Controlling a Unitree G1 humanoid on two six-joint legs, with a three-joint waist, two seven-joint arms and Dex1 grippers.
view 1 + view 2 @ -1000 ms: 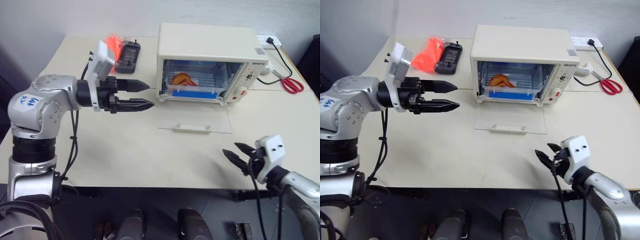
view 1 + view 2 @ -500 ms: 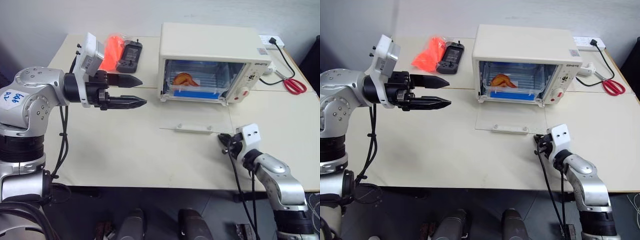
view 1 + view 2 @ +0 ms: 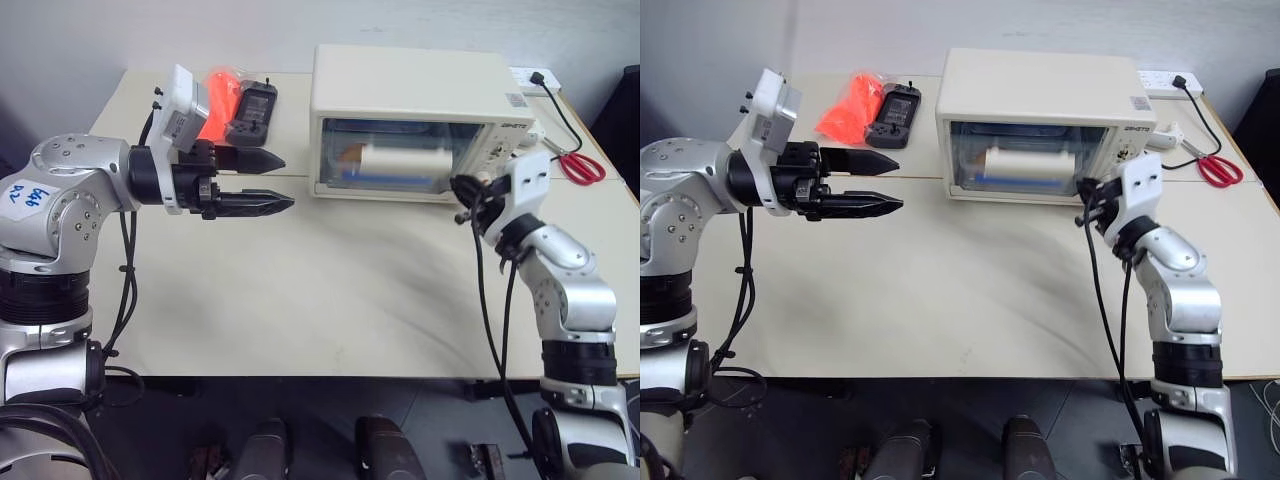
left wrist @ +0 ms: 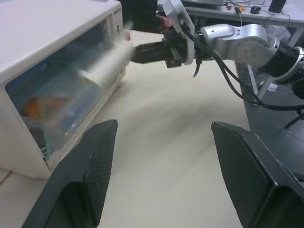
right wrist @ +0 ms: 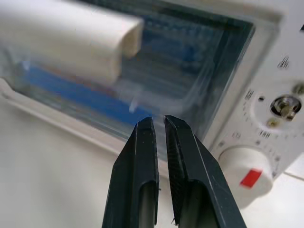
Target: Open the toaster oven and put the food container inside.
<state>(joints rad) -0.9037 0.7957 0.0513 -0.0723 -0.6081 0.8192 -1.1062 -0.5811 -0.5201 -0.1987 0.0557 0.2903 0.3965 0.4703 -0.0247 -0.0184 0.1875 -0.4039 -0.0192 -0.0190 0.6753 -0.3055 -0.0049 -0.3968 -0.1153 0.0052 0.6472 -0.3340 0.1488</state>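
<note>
Head view, left arm: the left gripper (image 3: pixel 283 183) is held up over the table (image 3: pixel 300 300), pointing sideways at the toaster oven (image 3: pixel 420 120). Its two black fingers are wide apart and hold nothing.
Head view, right arm: the right gripper (image 3: pixel 1083 200) is raised by the oven's front right corner, fingers nearly together, holding nothing.
Head view, change: a second ago the right gripper was low at the table's near edge and the glass door lay flat open. Now the door is up.
Left wrist view: the food container (image 4: pixel 52 114) sits inside, blurry behind the glass.
Right wrist view: the fingers (image 5: pixel 142 156) are almost touching, close to the door, near the red knob (image 5: pixel 242 178) and the cream handle (image 5: pixel 66 42).
</note>
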